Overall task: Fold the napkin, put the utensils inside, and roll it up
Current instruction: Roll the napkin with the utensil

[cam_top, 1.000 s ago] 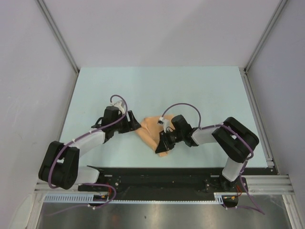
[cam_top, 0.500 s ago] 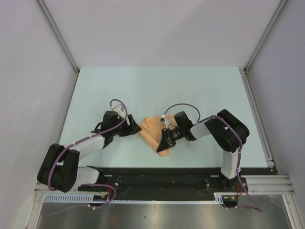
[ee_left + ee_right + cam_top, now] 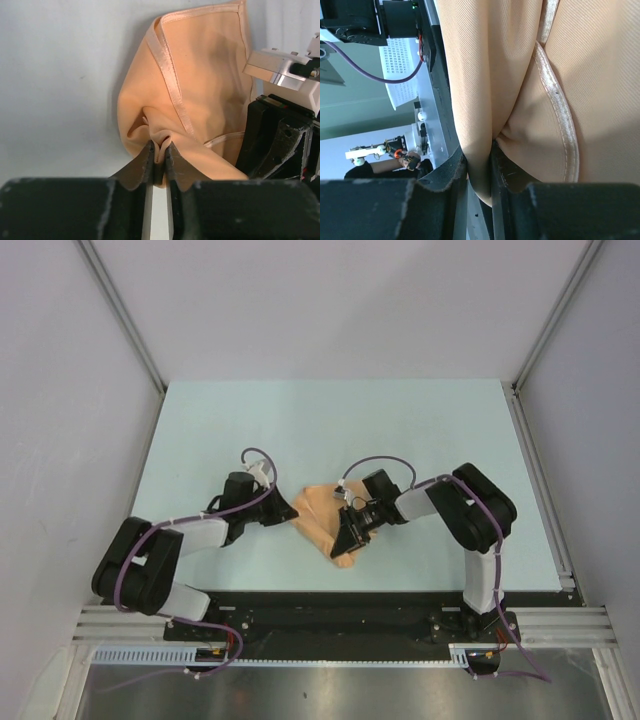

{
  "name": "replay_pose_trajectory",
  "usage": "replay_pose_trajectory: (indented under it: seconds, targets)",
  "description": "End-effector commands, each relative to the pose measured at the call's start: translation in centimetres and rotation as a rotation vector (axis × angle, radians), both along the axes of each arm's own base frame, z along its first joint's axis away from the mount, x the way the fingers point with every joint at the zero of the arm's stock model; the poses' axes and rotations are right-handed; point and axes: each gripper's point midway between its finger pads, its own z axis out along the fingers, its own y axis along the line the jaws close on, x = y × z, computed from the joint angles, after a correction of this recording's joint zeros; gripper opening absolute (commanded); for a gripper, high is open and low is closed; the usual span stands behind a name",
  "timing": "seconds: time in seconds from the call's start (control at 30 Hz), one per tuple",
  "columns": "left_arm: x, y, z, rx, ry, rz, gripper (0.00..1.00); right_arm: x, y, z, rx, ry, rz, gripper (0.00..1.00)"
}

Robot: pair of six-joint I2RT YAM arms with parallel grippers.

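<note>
The fingers (image 3: 140, 167) of the left gripper (image 3: 159, 150) are squeezed tight on a fold of the napkin (image 3: 200, 75), at its left side. The right gripper (image 3: 479, 160) pinches another fold at the napkin's near edge. The napkin lies bunched up between them, near the middle of the table (image 3: 400, 430), a bit toward the near edge.

Top view overhead from behind, wrist views close, apparently sharing napkin (image 3: 318, 516)
</note>
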Motion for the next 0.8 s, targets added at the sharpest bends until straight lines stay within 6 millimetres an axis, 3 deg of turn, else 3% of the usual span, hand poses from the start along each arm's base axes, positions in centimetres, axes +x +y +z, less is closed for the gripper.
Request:
replay_pose_trajectory:
  seconds: [0.0, 0.07, 0.3, 0.4, 0.53, 0.73, 0.77]
  targets:
    - [0.9, -0.8, 0.5, -0.021, -0.024, -0.024, 0.11, -2.9, -3.9, -5.2, -0.302, 0.124, -0.021, 0.15]
    - [0.8, -0.9, 0.3, -0.022, -0.011, -0.035, 0.01, -2.4, -3.8, -4.7, -0.313, 0.109, -0.018, 0.20]
    - [0.5, -0.5, -1.0, 0.026, 0.057, -0.031, 0.00, 0.1, -3.0, -0.8, -0.319, 0.001, -0.022, 0.57]
    - [0.3, -0.4, -1.3, 0.042, 0.086, -0.039, 0.00, 1.3, -2.8, 1.2, -0.333, -0.069, -0.040, 0.67]
    - [0.1, -0.1, -1.7, 0.071, 0.115, -0.041, 0.00, 3.2, -2.7, 4.7, -0.351, -0.241, -0.088, 0.72]
    - [0.0, 0.0, -1.9, 0.089, 0.136, -0.049, 0.00, 4.8, -0.9, 6.8, -0.491, -0.751, -0.163, 0.76]
    - [0.0, 0.0, -1.9, 0.089, 0.141, -0.050, 0.00, 5.8, -1.4, 7.0, -0.551, -0.845, -0.209, 0.76]
